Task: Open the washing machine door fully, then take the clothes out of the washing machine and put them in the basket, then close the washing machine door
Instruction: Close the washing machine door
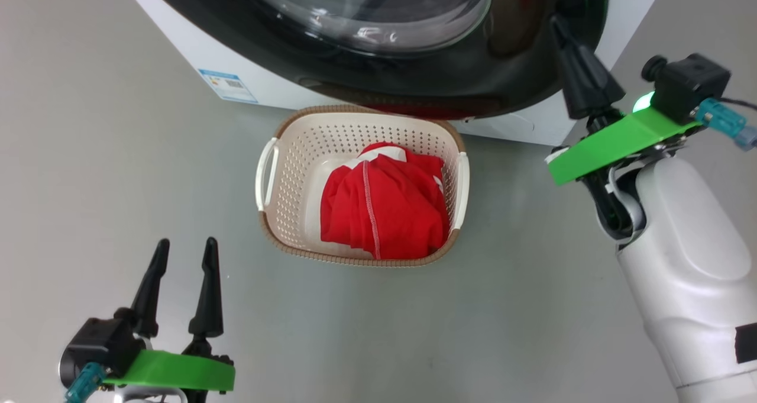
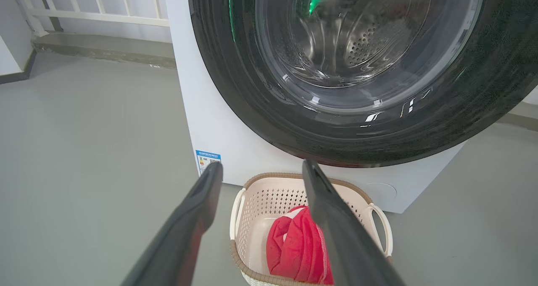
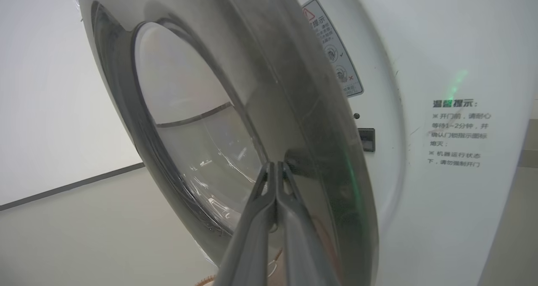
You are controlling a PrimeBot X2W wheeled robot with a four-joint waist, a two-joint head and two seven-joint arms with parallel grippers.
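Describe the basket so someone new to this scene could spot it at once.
Find the white washing machine with its big black-rimmed round door. On the grey floor just in front of it stands the basket: cream plastic with perforated sides, a brown rim and white side handles. Unlike anything near it, it holds bright red clothes.

Glossy door [image 1: 426, 74]; seemingly plastic basket [image 1: 295, 205].
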